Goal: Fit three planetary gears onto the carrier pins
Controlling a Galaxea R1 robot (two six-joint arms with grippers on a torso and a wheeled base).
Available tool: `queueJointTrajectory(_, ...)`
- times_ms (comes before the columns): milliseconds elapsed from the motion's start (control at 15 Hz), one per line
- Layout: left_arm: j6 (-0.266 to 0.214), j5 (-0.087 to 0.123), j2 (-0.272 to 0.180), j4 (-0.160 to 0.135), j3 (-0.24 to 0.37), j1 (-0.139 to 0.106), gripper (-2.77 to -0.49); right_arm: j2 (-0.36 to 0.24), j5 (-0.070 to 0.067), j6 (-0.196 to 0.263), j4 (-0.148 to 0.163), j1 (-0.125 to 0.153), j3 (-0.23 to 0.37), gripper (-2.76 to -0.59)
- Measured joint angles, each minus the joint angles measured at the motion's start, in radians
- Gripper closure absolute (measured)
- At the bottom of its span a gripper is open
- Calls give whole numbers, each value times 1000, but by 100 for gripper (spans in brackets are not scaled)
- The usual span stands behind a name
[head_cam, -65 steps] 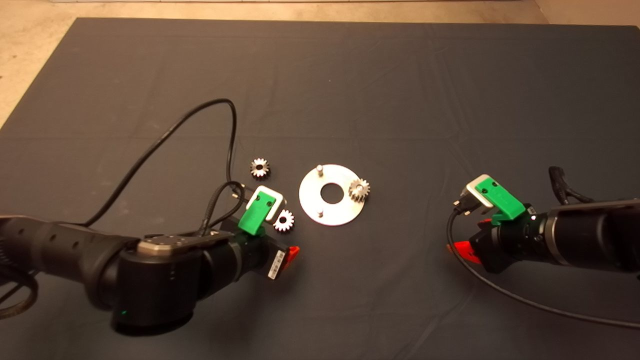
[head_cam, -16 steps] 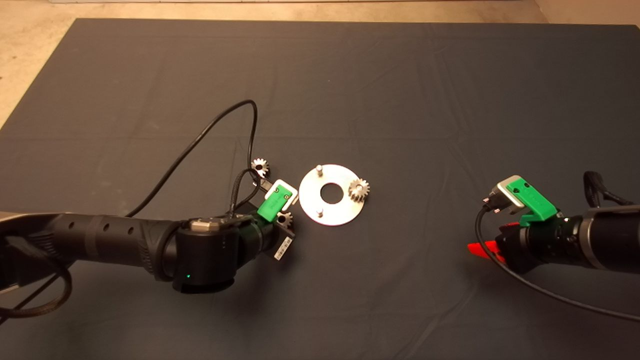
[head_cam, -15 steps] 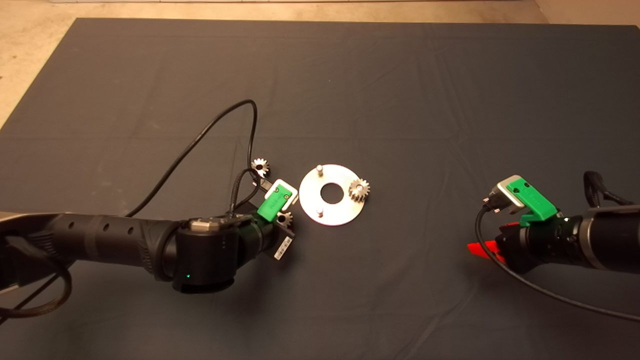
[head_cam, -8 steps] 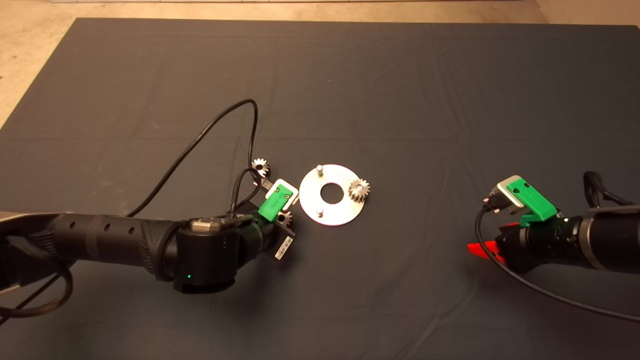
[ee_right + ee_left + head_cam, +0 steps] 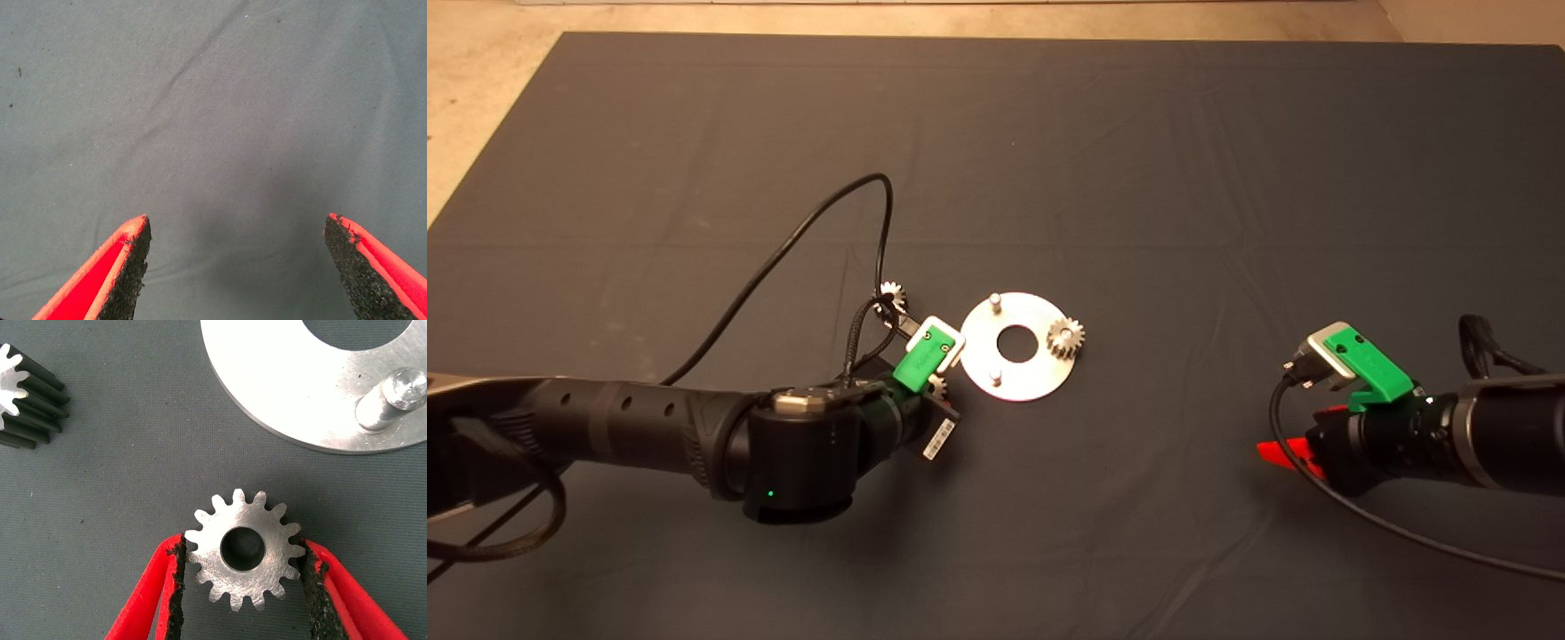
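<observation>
Currently on my screens, from left to right: my left gripper [image 5: 243,577] sits low on the dark mat [image 5: 1103,160], just left of the disc [image 5: 1021,369], its black pads [image 5: 177,577] touching the teeth on both sides of one planetary gear [image 5: 243,557], so I log it as closed on that gear, which lies flat with its bore facing up. Second gear [image 5: 889,292]: loose on the mat beyond the left gripper, partly behind the arm's black cable [image 5: 783,253]; the left wrist view shows it at the frame edge [image 5: 20,393]. Disc: flat on the mat near centre, with two bare carrier pins, one on its far left side [image 5: 994,300] and one on its near left side [image 5: 996,377]. Third gear [image 5: 1066,336]: seated on the disc's right side. Right gripper [image 5: 237,273]: well apart at the mat's right, fingers [image 5: 127,257] spread wide over bare mat, holding nothing.
</observation>
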Motion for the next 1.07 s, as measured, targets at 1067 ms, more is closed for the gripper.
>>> queueJointTrajectory(1067, 4, 0, 0, 9, 36, -13, -75, 0, 0, 0, -1, -7, 0, -192)
